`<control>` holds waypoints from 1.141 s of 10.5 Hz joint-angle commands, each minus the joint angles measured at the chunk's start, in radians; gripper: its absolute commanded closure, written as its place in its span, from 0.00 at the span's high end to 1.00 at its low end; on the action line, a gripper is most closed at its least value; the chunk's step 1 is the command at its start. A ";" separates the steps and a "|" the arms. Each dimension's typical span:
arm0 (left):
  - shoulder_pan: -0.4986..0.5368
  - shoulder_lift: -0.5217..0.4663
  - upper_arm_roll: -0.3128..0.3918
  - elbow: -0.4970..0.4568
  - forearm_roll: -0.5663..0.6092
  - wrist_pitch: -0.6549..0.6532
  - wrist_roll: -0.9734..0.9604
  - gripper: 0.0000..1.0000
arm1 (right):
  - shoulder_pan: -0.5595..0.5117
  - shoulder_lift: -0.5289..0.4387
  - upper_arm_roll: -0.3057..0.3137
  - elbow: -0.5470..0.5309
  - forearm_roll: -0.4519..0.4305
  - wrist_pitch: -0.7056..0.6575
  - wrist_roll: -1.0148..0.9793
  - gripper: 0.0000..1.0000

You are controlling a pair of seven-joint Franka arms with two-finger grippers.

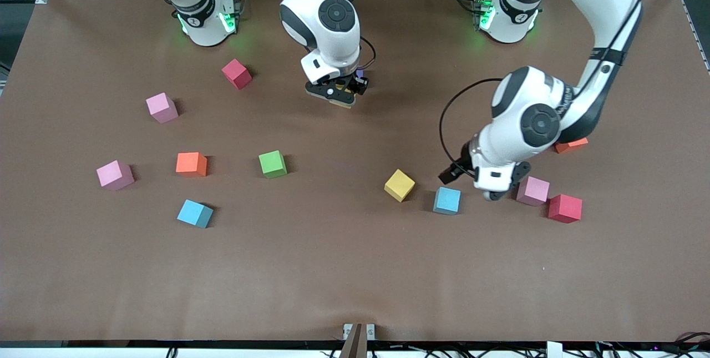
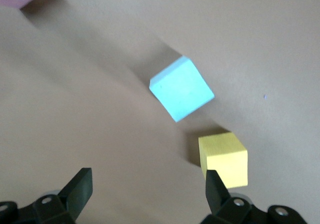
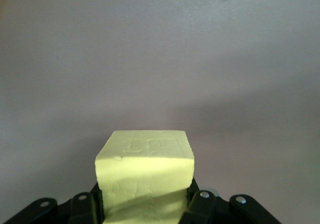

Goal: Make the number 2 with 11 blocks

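My right gripper (image 1: pixel 340 98) is shut on a pale yellow block (image 3: pixel 145 159) and holds it over the table between the two bases. My left gripper (image 1: pixel 491 194) hangs open over the table, between a light blue block (image 1: pixel 446 200) and a pink block (image 1: pixel 532 190). In the left wrist view the left gripper (image 2: pixel 147 186) has nothing between its fingers; the light blue block (image 2: pixel 182 89) and a yellow block (image 2: pixel 225 159) lie ahead of it. The number 2 is not in view; the blocks lie scattered apart.
Toward the right arm's end lie a red block (image 1: pixel 237 74), two pink blocks (image 1: pixel 162 107) (image 1: pixel 115 174), an orange (image 1: pixel 191 164), a green (image 1: pixel 273 164) and a light blue one (image 1: pixel 194 213). Near the left arm lie a red block (image 1: pixel 565 208) and a half-hidden orange block (image 1: pixel 571 145).
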 commanded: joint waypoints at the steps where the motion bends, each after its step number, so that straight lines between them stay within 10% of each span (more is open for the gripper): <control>1: -0.006 0.059 0.004 0.045 0.128 -0.019 -0.004 1.00 | -0.003 -0.036 0.008 -0.040 0.014 -0.020 -0.161 0.00; 12: -0.036 0.228 0.018 0.211 0.179 -0.009 -0.547 1.00 | -0.101 -0.282 0.170 -0.311 0.003 -0.012 -1.030 0.00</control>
